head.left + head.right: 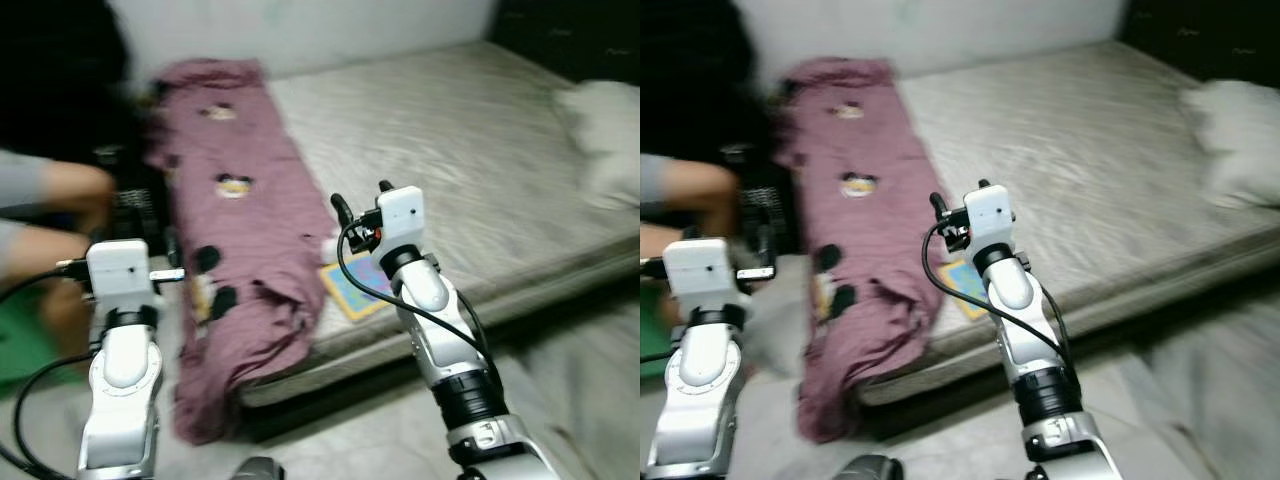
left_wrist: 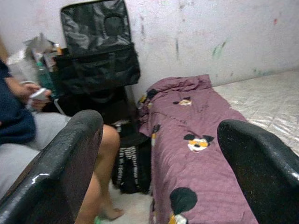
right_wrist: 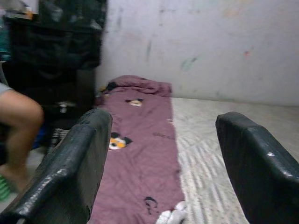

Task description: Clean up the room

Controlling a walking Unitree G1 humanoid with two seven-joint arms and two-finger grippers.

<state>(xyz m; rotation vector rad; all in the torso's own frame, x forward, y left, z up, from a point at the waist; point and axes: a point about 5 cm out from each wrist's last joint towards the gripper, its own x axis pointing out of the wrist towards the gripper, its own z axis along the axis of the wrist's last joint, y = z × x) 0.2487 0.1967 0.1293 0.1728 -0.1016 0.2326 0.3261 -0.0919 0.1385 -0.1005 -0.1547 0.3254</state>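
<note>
A long mauve quilted blanket printed with cartoon mouse faces lies along the edge of the bare grey mattress, its near end spilling over the mattress edge toward the floor; this looks like the thing to tidy. Beside the blanket's near end, on the mattress, sit a small colourful square card or booklet and something small and white. The right gripper hovers above the mattress just beside the blanket, fingers spread wide and empty, as the right wrist view shows; the left gripper is raised off the blanket's far side, equally wide open and holding nothing. A seated person with bare knees is near that side of the blanket, so a reach by the left arm could brush a leg. A grab at the hanging end might drag the whole blanket off, taking the card with it. The head views are blurred, the white item's identity is unclear, and the dark bags behind the person are hard to read.
</note>
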